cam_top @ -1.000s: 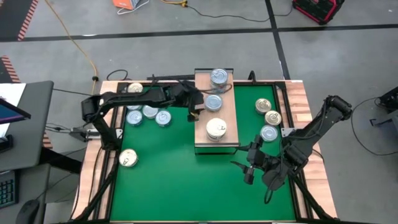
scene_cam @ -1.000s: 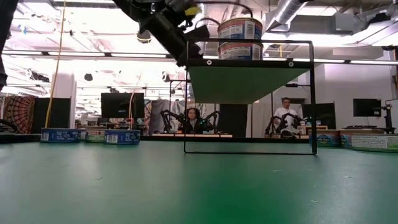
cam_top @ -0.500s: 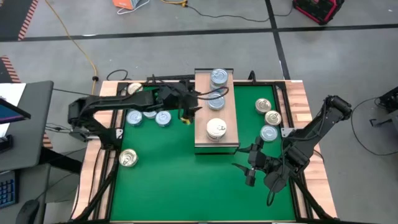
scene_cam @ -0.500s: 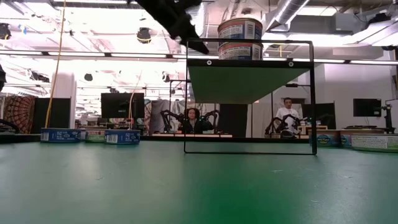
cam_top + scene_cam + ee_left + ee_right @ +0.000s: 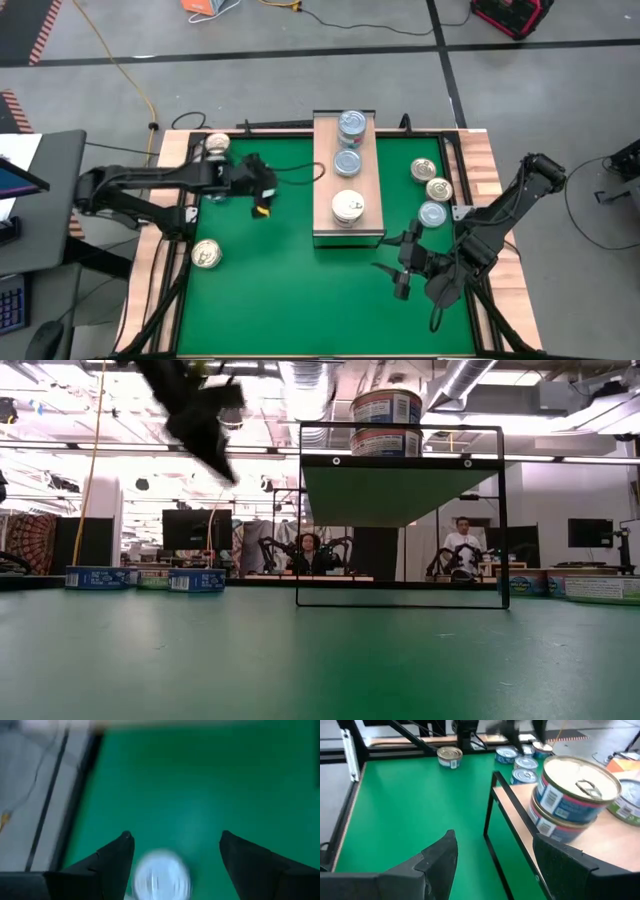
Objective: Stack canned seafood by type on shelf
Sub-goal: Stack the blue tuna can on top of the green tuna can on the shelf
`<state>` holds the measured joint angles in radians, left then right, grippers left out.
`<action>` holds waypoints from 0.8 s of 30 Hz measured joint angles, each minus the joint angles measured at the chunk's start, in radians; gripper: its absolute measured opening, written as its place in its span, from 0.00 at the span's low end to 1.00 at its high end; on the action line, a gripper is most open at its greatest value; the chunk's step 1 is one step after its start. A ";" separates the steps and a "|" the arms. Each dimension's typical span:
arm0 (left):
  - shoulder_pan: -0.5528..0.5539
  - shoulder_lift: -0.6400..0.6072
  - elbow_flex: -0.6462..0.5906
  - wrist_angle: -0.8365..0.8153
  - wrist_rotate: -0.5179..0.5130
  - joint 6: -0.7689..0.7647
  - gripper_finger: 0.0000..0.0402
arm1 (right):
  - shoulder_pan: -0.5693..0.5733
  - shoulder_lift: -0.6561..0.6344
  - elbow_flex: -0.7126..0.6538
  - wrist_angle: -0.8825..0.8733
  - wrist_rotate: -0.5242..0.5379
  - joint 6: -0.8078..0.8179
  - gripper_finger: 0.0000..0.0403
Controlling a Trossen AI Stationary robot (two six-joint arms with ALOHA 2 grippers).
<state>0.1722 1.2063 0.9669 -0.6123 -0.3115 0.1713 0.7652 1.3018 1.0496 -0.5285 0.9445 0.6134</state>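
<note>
Left fingers spread wide over a blue-topped tin near the worktop's left edge (rigid, slick: pinch its sides), right fingers released.

Grey floor with dark lines and a yellow cable. Bright ceiling lights, dark screens, two people sitting far back.

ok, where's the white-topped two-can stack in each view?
High view: the white-topped stack sits on the shelf, at the end nearest the right arm.
Low view: the stack is top centre, on the shelf.
Left wrist view: not in it.
Right wrist view: the stack is large, right of centre.
Shared landmark: the shelf.
</note>
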 joint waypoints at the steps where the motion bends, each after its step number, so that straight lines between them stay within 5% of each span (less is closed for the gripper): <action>1: 0.000 -0.011 -0.049 -0.001 -0.021 -0.013 0.69 | -0.003 0.000 0.000 0.016 0.000 -0.015 0.71; 10: 0.001 -0.023 -0.301 0.123 -0.400 -0.046 0.69 | -0.036 0.014 0.000 0.116 -0.001 -0.107 0.71; 15: 0.007 -0.011 -0.318 0.211 -0.409 -0.028 0.69 | -0.044 0.014 0.000 0.119 -0.001 -0.107 0.71; 24: 0.033 0.072 -0.319 0.227 -0.241 -0.113 0.69 | -0.027 0.014 0.000 0.119 -0.003 -0.107 0.71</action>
<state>0.2056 1.2780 0.6476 -0.3851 -0.5529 0.0586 0.7386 1.3155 1.0496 -0.4099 0.9413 0.5060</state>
